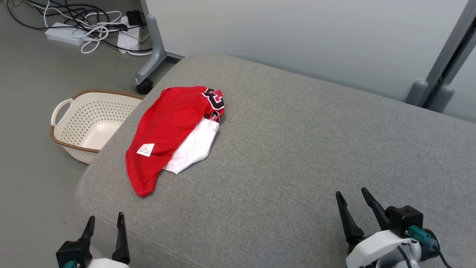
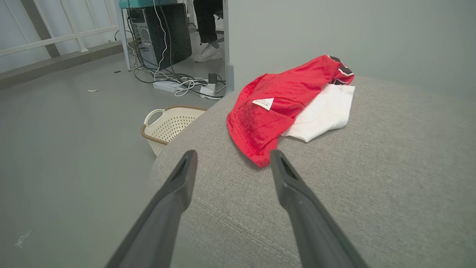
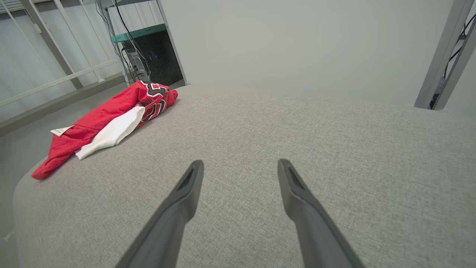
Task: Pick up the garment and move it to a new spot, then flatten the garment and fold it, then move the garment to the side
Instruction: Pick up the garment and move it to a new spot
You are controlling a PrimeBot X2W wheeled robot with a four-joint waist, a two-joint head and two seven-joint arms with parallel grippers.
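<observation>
Head: garment [image 1: 167, 130] crumpled, red layer over white, far left on the grey cushion [image 1: 297, 149], close to its left edge; left gripper [image 1: 105, 216] and right gripper [image 1: 351, 192] released, empty, well apart from it. Risk: pinching one layer only, or dragging it over that edge. Basket [image 1: 108, 91] on the floor just beside that edge, empty. Left wrist: garment [image 2: 286, 96] just beyond the spread fingers. Right wrist: garment [image 3: 100, 115] far left, jaws spread
</observation>
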